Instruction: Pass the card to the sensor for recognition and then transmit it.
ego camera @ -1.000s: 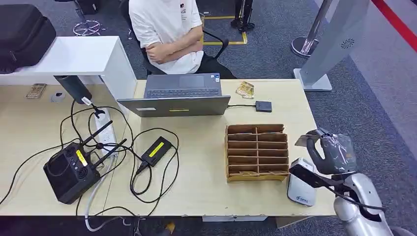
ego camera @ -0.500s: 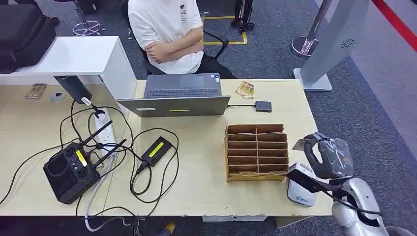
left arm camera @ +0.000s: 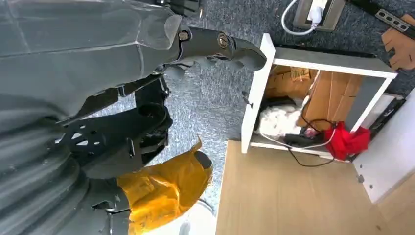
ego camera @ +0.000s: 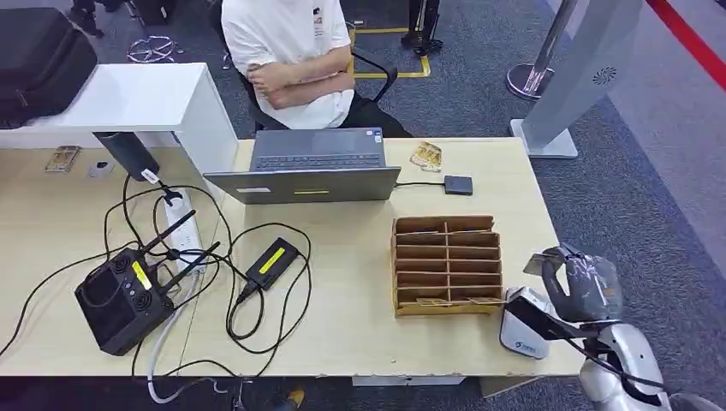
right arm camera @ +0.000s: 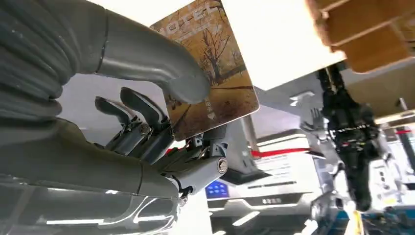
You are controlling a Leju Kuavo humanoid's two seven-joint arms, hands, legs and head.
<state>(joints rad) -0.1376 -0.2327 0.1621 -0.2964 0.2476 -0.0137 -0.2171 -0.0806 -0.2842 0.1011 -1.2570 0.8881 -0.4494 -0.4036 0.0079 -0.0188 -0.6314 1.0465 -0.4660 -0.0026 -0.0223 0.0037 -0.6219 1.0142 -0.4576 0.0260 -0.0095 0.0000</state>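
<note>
The left hand (left arm camera: 147,122) is seen above grey carpet, fingers open, holding nothing. The card (right arm camera: 210,63) is pinched by the right hand (ego camera: 582,282), now shifted lower and rightward, beside the sensor (ego camera: 524,330) on the wooden desk (ego camera: 360,317).
</note>
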